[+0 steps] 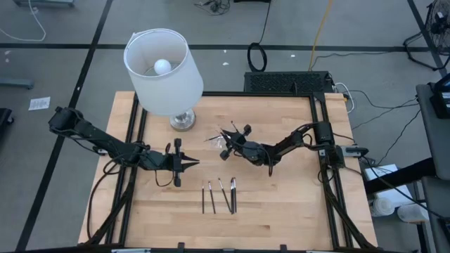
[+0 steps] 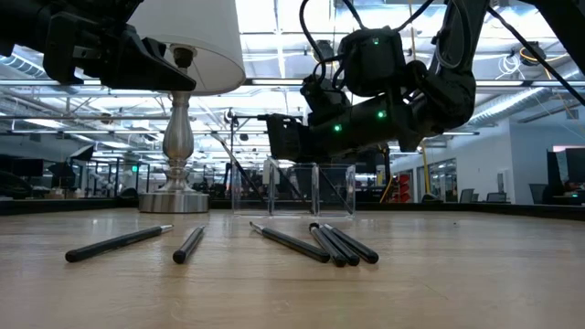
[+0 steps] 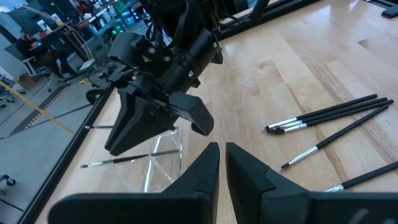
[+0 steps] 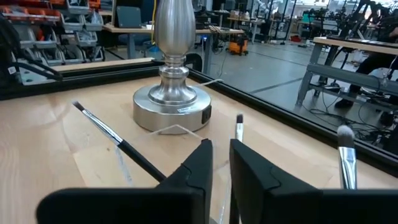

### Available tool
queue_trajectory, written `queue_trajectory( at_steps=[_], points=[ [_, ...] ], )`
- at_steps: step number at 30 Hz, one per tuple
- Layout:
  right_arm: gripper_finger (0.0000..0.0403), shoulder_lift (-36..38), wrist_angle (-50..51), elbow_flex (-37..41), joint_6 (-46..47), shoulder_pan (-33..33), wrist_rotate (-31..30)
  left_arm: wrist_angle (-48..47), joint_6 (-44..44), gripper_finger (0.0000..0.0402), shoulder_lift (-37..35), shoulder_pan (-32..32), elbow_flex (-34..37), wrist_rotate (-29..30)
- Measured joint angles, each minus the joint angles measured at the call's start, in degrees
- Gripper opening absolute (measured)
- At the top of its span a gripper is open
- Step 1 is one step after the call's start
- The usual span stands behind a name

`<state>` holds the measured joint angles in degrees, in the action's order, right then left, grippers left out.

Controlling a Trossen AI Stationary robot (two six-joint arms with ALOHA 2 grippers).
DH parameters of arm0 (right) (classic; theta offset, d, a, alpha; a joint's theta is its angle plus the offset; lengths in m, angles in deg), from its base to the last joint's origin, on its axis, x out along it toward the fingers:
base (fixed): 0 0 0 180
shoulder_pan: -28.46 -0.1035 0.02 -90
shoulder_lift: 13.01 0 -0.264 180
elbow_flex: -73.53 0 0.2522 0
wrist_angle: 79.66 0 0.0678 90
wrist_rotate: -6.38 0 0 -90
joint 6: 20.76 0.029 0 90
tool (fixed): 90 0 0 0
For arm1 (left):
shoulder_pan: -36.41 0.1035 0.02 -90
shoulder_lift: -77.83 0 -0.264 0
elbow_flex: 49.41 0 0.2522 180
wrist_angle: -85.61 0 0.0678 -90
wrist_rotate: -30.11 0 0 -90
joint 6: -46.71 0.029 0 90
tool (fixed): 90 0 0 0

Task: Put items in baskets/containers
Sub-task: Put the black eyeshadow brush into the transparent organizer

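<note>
Right gripper (image 1: 226,144) over clear boxy tray (image 2: 294,189), fingers slightly parted, grip unclear, thin black brushes (image 1: 219,195) on pale wood, left gripper (image 1: 195,163) clenched empty.

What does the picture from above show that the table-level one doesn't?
Only the high view shows the bulb inside the lampshade. Only the low view shows the clear container as a walled box, with the room behind. Both show the right gripper over that container, the lamp base and the wooden table.
</note>
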<state>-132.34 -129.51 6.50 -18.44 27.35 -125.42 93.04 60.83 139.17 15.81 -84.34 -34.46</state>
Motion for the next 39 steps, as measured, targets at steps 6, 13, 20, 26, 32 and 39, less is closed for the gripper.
queue_trajectory(
  at_steps=[6, 13, 20, 26, 32, 39],
  points=[
    [0.0063, 0.13, -3.7, 0.0, -2.64, -0.33, 0.02, -0.02, -0.06, 0.0037, 0.0, 0.0, 0.0, 0.02],
    [0.006, 10.79, 10.61, -4.81, -19.94, -7.96, -3.22, 0.07, 0.06, 0.0037, 0.0, 0.0, 0.0, 0.02],
    [0.0009, 16.91, 58.0, -18.94, -8.54, -18.3, -11.6, 0.1, -0.29, 0.0037, 0.0, 0.0, -0.02, 0.02],
    [0.0001, 15.72, 68.47, -14.53, 9.66, -22.8, -1.88, 0.27, -0.6, 0.0037, 0.0, -0.02, -0.02, 0.02],
    [0.0001, 15.76, 47.85, -2.27, 10.85, -23.77, 5.94, 3.96, 0.68, 0.0037, 0.0, 0.02, -0.02, 0.0],
    [0.0, 15.69, 45.88, 1.76, 13.5, -22.77, 15.24, 4.4, 5.27, 0.0037, -0.01, 0.17, -0.02, 0.02]
  ],
)
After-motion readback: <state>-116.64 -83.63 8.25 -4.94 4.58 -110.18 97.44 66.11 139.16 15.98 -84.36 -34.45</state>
